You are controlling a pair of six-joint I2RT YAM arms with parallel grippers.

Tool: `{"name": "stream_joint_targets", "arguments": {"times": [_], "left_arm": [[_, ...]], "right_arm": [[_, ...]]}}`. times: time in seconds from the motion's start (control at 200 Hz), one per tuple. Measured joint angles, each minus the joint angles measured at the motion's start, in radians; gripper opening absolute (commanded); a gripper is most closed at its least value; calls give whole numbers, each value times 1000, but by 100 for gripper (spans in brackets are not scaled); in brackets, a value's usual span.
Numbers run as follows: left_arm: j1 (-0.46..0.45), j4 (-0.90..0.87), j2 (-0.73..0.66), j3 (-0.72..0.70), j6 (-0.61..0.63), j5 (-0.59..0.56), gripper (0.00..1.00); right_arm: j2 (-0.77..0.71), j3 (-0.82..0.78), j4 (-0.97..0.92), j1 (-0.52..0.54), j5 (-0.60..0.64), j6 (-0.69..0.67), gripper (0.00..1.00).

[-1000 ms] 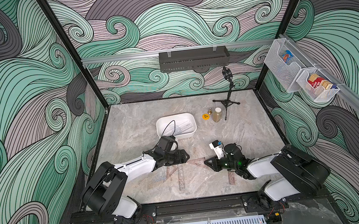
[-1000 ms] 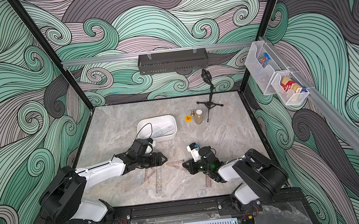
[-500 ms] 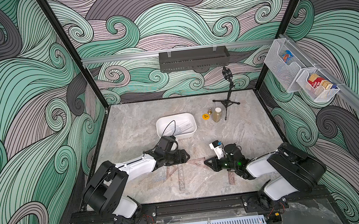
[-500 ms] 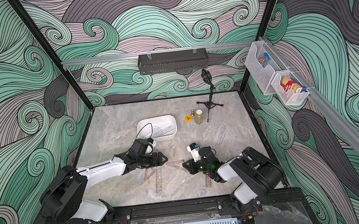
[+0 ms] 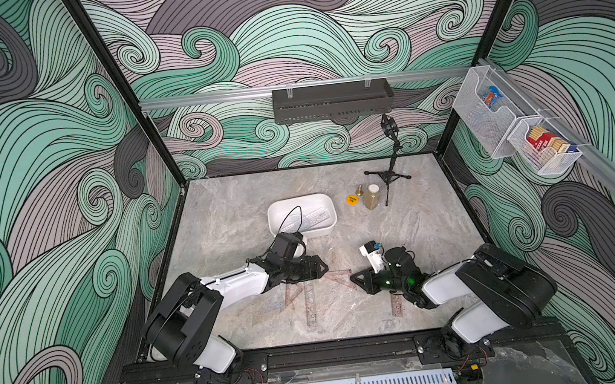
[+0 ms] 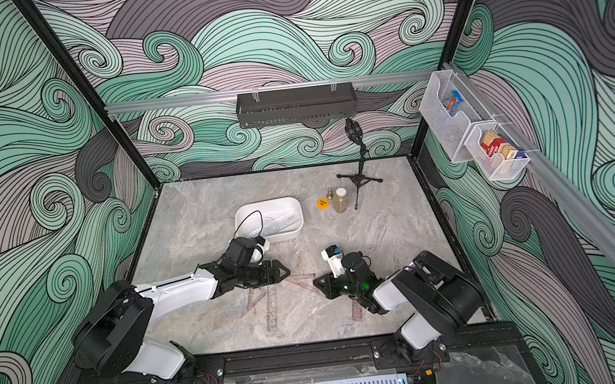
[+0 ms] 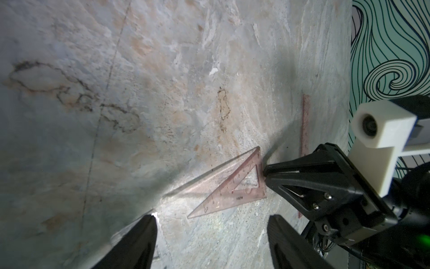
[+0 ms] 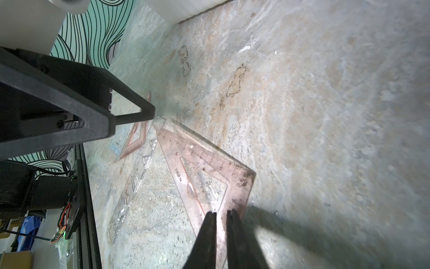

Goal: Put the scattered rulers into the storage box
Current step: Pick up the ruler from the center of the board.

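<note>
Several rulers lay outside the storage box [image 5: 301,200], so the step in hand was another pickup: the pink triangle [image 8: 209,160] lay on the table [image 5: 230,217] between your two pincers. Your right pincer [image 8: 221,214] was clenched almost to a slit with its tips at the triangle's short edge. From the wrist view I could not tell whether plastic sat between the fingers or they merely pressed on it. Your left pincer [image 7: 214,233] stood released and wide, empty, with the triangle's long point just ahead of its fingertips. My reading is that the next move called for raising or sliding that thin edge so the open fingers could close across it. You would then carry it to the box, off to the side of the left pincer's wrist, where a clear ruler [image 5: 314,215] already rested. Room was tight: the pincers' tips were near each other. A long stencil strip [image 8: 132,186] and a second triangle [image 8: 137,142] lay beneath and beside the left pincer, and another strip [image 5: 396,305] ran under the right arm. Toward the box the table lay open.
</note>
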Motion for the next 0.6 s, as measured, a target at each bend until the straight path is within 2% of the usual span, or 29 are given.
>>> {"name": "stream_joint_targets", "arguments": {"times": [0.51, 0.6], "left_arm": [[0, 87, 81, 1, -18, 48, 74], [0, 91, 99, 15, -18, 50, 69]], "right_arm": [[46, -1, 64, -7, -22, 0, 15], [47, -3, 69, -9, -24, 0, 15]]}}
